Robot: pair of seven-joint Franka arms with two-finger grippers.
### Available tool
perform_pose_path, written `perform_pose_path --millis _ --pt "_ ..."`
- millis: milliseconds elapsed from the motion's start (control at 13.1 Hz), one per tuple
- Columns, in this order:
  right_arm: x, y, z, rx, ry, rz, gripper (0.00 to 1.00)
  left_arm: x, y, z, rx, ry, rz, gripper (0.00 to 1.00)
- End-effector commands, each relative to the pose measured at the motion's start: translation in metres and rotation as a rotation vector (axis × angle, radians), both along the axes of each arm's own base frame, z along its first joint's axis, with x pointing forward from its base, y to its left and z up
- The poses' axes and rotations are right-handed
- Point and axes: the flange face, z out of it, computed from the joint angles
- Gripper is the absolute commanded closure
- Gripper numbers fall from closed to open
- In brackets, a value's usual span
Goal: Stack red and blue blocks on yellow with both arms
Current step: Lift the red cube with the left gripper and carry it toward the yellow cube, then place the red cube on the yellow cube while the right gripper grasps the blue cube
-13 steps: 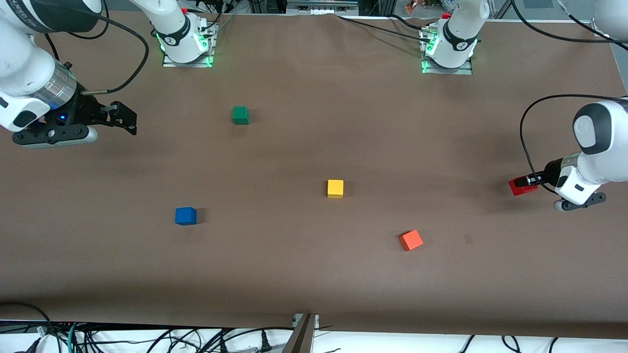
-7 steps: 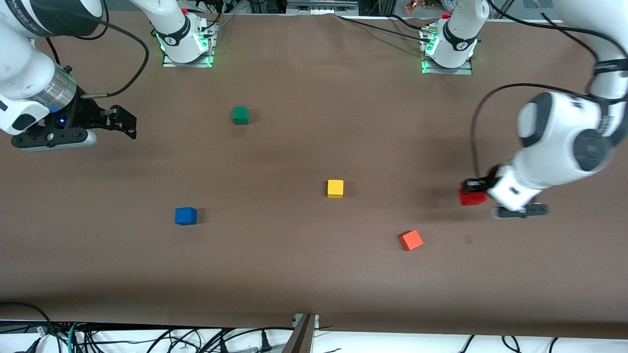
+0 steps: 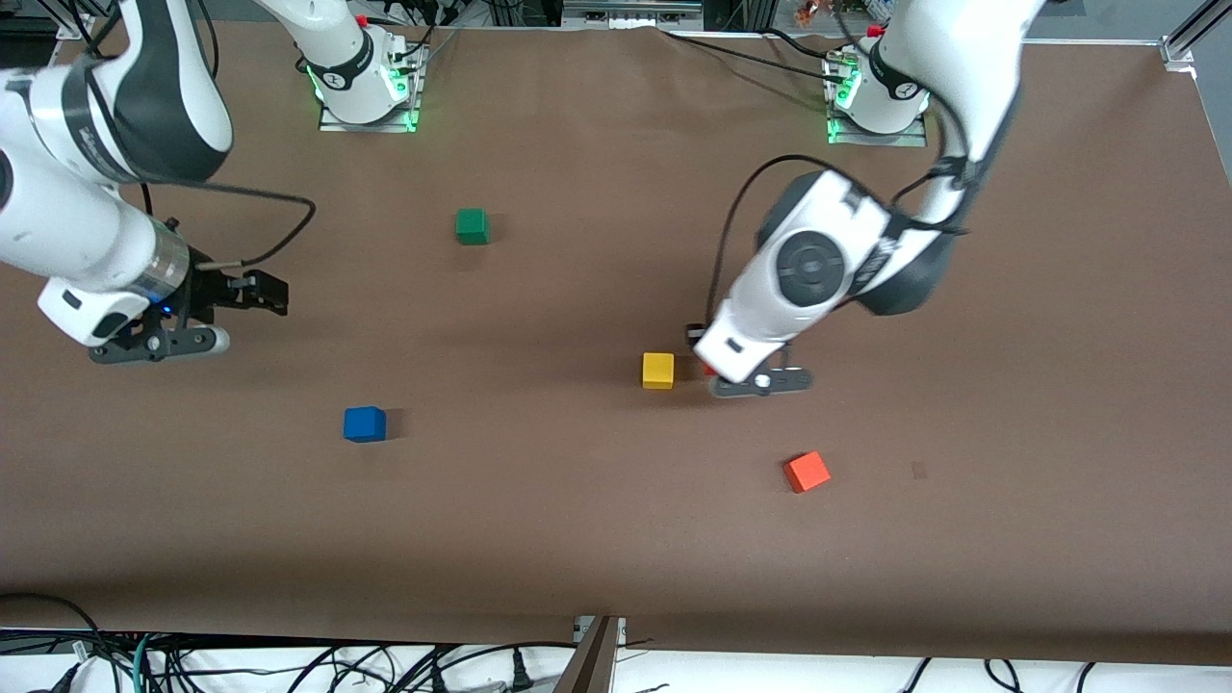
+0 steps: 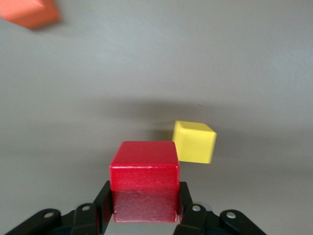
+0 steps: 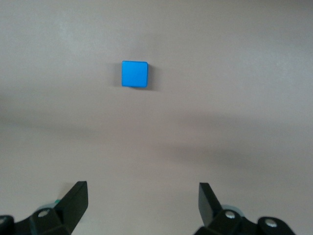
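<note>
My left gripper (image 3: 697, 339) is shut on the deep red block (image 4: 144, 181) and holds it well above the table, close beside the yellow cube (image 3: 658, 371) on the side toward the left arm's end. The wrist hides most of the block in the front view. In the left wrist view the yellow cube (image 4: 194, 142) sits just past the red block, off to one side. The blue block (image 3: 365, 423) rests on the table toward the right arm's end. My right gripper (image 3: 272, 295) is open and empty above the table, with the blue block (image 5: 134, 74) ahead of its fingers (image 5: 73, 200).
A green cube (image 3: 472, 226) sits nearer the robot bases. A lighter orange-red cube (image 3: 807, 472) lies nearer the front camera than the yellow cube and also shows in the left wrist view (image 4: 29, 12). The brown table (image 3: 616, 539) is bare elsewhere.
My left arm has swung the red block from the left arm's end of the table to beside the yellow cube. My right gripper has shifted a little toward the blue block.
</note>
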Motion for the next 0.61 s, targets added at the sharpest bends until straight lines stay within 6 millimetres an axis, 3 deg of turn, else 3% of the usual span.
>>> perform_pose_path --millis 0,153,382,459,535 --pt "0.019 0.002 -0.030 0.009 -0.042 0.010 0.00 0.005 -0.030 -0.016 0.001 0.010 0.043 0.81" --pt "0.036 0.005 -0.079 0.018 -0.060 0.008 0.00 -0.010 -0.051 -0.032 0.008 0.023 0.004 0.79" --pt "0.044 0.007 -0.189 0.037 -0.151 0.004 0.00 -0.023 -0.072 -0.051 0.039 -0.015 -0.067 0.79" --pt "0.046 0.009 -0.207 0.042 -0.171 0.005 0.00 -0.024 -0.073 -0.055 0.052 -0.021 -0.079 0.79" --pt "0.048 0.014 -0.212 0.047 -0.177 0.011 0.00 -0.027 -0.079 -0.059 0.050 -0.024 -0.090 0.78"
